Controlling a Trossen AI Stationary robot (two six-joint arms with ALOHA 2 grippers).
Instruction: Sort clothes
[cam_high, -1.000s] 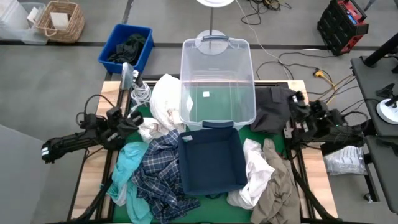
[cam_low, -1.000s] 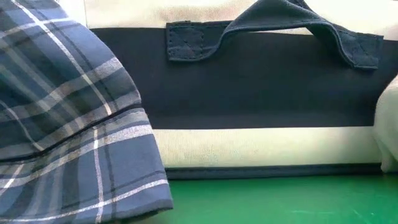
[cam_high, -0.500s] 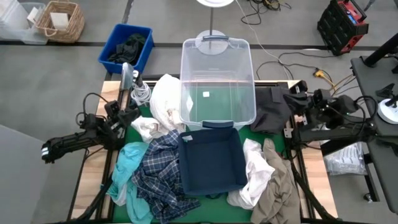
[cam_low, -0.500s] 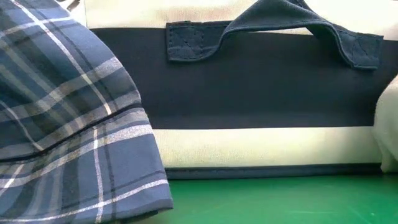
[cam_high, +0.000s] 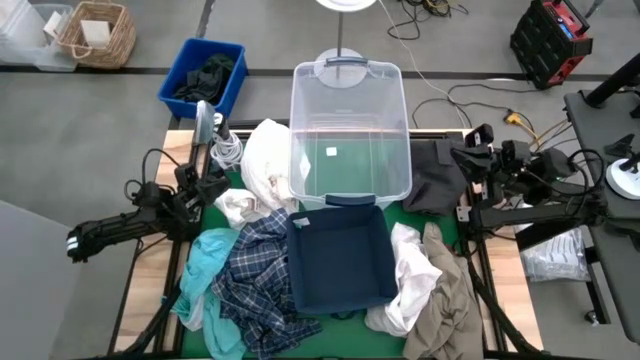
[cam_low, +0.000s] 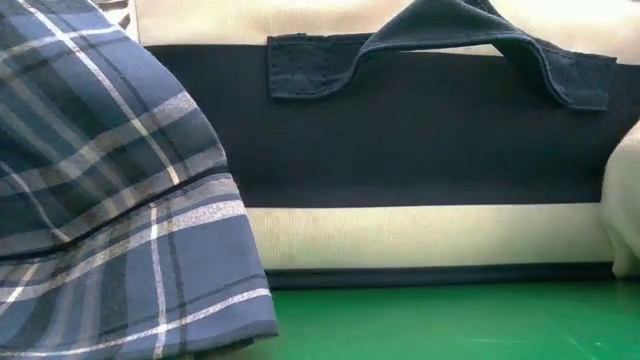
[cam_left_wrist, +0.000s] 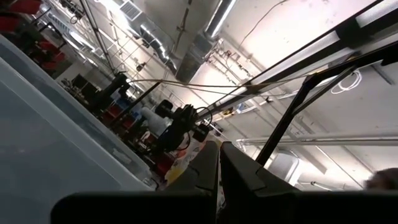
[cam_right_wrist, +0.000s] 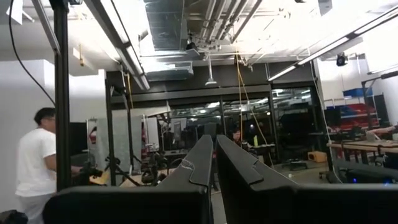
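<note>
A: Clothes (cam_high: 260, 290) heaped on the green mat around the navy fabric box (cam_high: 338, 255), none sorted yet?

B: Looks like it. Left gripper (cam_high: 213, 172) near the white garment (cam_high: 265, 160), right gripper (cam_high: 462, 158) over the black one (cam_high: 436, 175), both pinched together, empty. Next: open, drop, grab.

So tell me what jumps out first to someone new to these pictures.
First the clear plastic bin at the table's far middle, with the square navy fabric box just in front of it. Clothes ring them: the navy-and-white plaid garment and teal garment on the left, the khaki garment on the right. Both arms wait at the table's sides, the left gripper and right gripper with jaws together.
</note>
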